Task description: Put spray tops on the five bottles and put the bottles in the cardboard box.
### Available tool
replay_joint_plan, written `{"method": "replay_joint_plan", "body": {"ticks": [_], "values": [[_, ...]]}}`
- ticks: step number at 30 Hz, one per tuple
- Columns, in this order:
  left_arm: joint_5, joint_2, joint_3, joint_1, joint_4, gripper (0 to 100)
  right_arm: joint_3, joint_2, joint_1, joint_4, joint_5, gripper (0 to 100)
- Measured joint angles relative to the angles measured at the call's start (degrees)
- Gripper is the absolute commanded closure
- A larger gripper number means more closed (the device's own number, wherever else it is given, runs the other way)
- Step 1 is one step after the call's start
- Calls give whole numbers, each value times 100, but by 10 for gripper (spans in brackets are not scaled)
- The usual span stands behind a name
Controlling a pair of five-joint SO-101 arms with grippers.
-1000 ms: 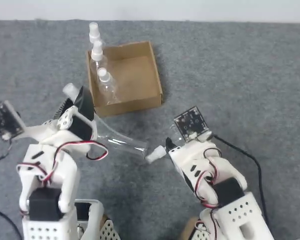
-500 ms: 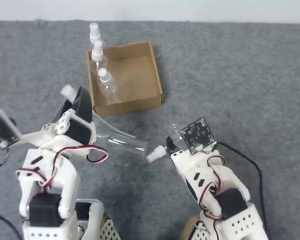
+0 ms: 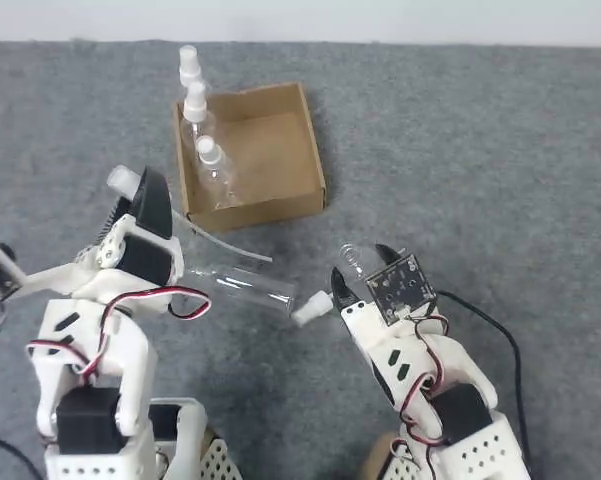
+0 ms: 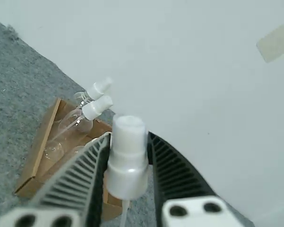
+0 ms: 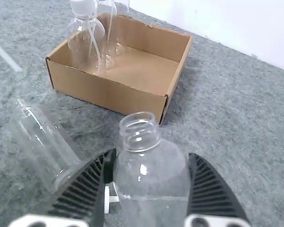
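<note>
The spray top (image 4: 127, 163) is off the bottles: I find it clamped between the fingers of the left gripper (image 4: 127, 142), raised above the grey carpet (image 3: 480, 150), with its thin dip tube (image 3: 230, 246) slanting down toward the carpet. The right gripper (image 5: 151, 161) is closed around an uncapped clear bottle (image 5: 150, 177), held upright with its open neck uppermost, in front of the cardboard box (image 3: 270, 205) and well apart from the spray top. Between the two arms a second clear bottle (image 3: 242, 286) lies on its side on the carpet. A white spray head (image 3: 314, 306) sits at its end nearest the right gripper, and I cannot tell whether it is screwed on. In the box, three capped bottles (image 3: 212, 165) stand in a row along the wall on the left arm's side. The remainder of the box floor is bare cardboard. A plain white wall (image 4: 189, 56) rises behind the box.
</note>
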Motion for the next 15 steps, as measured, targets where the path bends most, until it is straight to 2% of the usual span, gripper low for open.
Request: {"method": "replay_joint_plan", "body": {"ticks": [7, 11, 15], "values": [[105, 0, 0, 9, 0, 990, 0, 0, -308, 0, 9, 876], [123, -53, 123, 0, -9, 990, 70, -9, -360, -9, 492, 876], [123, -9, 149, 9, -9, 990, 299, -9, -791, -9, 853, 876]]}}
